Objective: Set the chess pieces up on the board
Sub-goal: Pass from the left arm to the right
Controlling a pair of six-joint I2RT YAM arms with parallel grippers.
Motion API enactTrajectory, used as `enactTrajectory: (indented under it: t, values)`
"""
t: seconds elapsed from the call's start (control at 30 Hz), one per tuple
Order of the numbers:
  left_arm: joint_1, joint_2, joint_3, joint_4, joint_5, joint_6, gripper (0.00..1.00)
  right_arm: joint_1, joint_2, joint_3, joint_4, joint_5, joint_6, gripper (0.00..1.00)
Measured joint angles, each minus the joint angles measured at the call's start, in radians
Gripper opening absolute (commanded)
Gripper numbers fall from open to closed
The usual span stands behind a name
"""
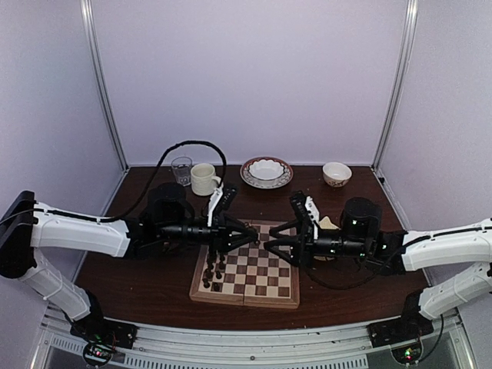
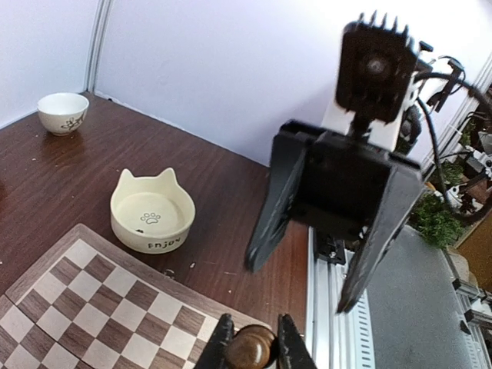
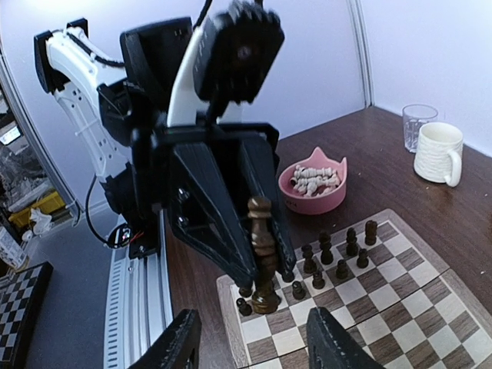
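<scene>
The board (image 1: 265, 278) lies at the table's near middle, with several dark chess pieces (image 1: 214, 270) standing on its left squares. A tall dark brown piece (image 3: 262, 244) is held upright by my left gripper (image 2: 252, 340), which is shut on it; its base is in the air, well above the board. In the left wrist view only the piece's round top (image 2: 250, 350) shows between the fingers. My right gripper (image 3: 250, 346) faces it, open and empty, its fingers apart on either side. In the top view both grippers (image 1: 254, 233) (image 1: 270, 237) meet over the board's far edge.
A pink cat-shaped bowl (image 3: 312, 181) of pale pieces sits beyond the board's left side. A cream cat-shaped bowl (image 2: 152, 211) stands off its right side. Along the back are a glass (image 1: 182, 169), a mug (image 1: 204, 178), a patterned plate with a bowl (image 1: 267, 171) and a small bowl (image 1: 337, 174).
</scene>
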Motion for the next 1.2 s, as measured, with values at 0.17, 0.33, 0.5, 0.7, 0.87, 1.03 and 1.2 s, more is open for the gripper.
enactTrajectory:
  t: [0.17, 0.33, 0.5, 0.7, 0.87, 1.03, 1.2]
  values:
    - [0.000, -0.037, -0.022, 0.061, 0.051, -0.037, 0.03, 0.037, 0.084, 0.028, -0.033, -0.008, -0.025, 0.44]
    - [0.000, -0.036, -0.022, 0.114, 0.108, -0.071, 0.03, 0.051, 0.090, 0.040, -0.045, -0.024, -0.040, 0.40]
    - [0.000, -0.020, -0.022, 0.136, 0.148, -0.088, 0.03, 0.055, 0.090, 0.046, -0.042, -0.034, -0.040, 0.40]
    - [-0.001, -0.001, -0.019, 0.136, 0.176, -0.092, 0.04, 0.056, 0.090, 0.046, -0.040, -0.034, -0.038, 0.32]
    - [-0.001, 0.003, -0.017, 0.136, 0.179, -0.091, 0.03, 0.056, 0.082, 0.046, -0.041, -0.039, -0.031, 0.24]
    - [-0.002, 0.003, -0.012, 0.134, 0.180, -0.088, 0.03, 0.057, 0.077, 0.046, -0.042, -0.042, -0.021, 0.40]
    - [-0.003, 0.003, -0.010, 0.120, 0.179, -0.080, 0.03, 0.057, 0.077, 0.046, -0.037, -0.048, -0.019, 0.44]
